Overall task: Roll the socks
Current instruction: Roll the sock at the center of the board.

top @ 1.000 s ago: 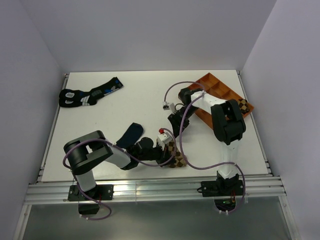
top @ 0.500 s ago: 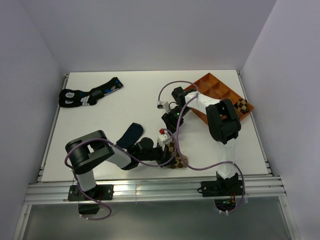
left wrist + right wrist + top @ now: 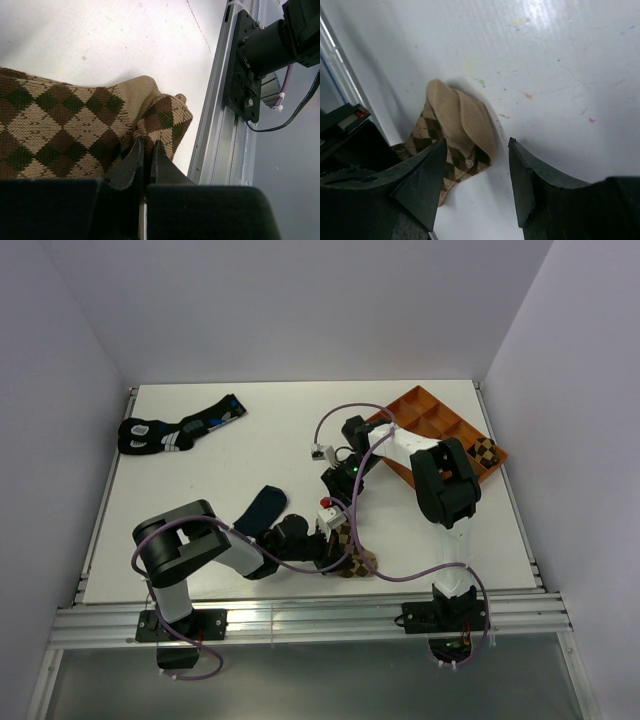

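Note:
The tan argyle sock (image 3: 362,562) lies bunched near the table's front edge, partly under my left arm. My left gripper (image 3: 343,552) is shut on its edge; in the left wrist view the fingertips (image 3: 140,150) pinch a fold of the sock (image 3: 65,120). My right gripper (image 3: 335,483) hangs open just behind it. In the right wrist view its open gripper (image 3: 477,167) hovers above the sock's plain tan end (image 3: 462,122) without touching it. The navy sock (image 3: 262,507) lies flat to the left of the left gripper.
Black socks with blue and white markings (image 3: 178,429) lie at the back left. An orange compartment tray (image 3: 440,420) stands at the back right with an argyle bundle (image 3: 485,452) in it. The metal front rail (image 3: 225,125) runs close beside the sock.
My right arm has swung left, bringing its open gripper over the argyle sock. My left gripper has stayed on the sock.

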`<state>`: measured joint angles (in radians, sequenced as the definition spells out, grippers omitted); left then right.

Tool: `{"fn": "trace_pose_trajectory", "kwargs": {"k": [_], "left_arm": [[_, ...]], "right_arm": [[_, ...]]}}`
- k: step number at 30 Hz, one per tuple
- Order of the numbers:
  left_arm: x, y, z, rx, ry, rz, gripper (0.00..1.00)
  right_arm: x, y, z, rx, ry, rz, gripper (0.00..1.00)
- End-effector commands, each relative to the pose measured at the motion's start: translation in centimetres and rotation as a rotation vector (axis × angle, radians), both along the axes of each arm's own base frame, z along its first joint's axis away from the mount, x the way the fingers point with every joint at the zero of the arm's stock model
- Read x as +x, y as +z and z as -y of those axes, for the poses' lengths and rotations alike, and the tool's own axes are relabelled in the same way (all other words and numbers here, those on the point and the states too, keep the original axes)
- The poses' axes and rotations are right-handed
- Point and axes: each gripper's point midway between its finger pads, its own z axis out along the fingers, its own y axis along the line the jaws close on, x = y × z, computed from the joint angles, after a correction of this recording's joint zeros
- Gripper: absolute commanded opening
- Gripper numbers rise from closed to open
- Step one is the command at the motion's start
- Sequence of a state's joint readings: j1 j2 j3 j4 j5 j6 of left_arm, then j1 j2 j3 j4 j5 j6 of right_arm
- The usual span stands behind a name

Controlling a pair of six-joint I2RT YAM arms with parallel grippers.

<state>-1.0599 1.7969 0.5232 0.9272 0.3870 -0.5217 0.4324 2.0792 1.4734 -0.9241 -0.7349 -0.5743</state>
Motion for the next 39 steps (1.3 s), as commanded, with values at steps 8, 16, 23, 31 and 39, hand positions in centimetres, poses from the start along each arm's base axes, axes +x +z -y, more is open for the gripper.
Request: {"fn": "trace_pose_trajectory", "kwargs": {"k": [8,16,23,31,39], "left_arm": [[-2.0,-4.7,-2.2,0.173,-0.024,-0.097,0.0],[-2.0,-4.9,-2.2,0.177,-0.02,-0.101,0.0],[-2.0,-4.5,-2.3,0.178,-0.008,-0.118,0.0],[-2.8,-3.9,-3.0,0.187,-0.003,-0.17,0.0],[-3.6,-4.6,-3.4,0.212,-0.018,-0.226,0.0]], "right_arm": [[-1.7,0.0,0.0,-0.001,0.036,-0.021,0.6],[-0.6,-1.4,0.2,-0.085,0.005,0.08,0.57],[0.0,-1.5,0.6,-0.123,-0.013,0.123,0.1],[3.1,-0.1,2.5,-0.151,-0.121,0.256,0.03],[5.2,0.6,3.4,-0.176,-0.175,0.345,0.02]]}}
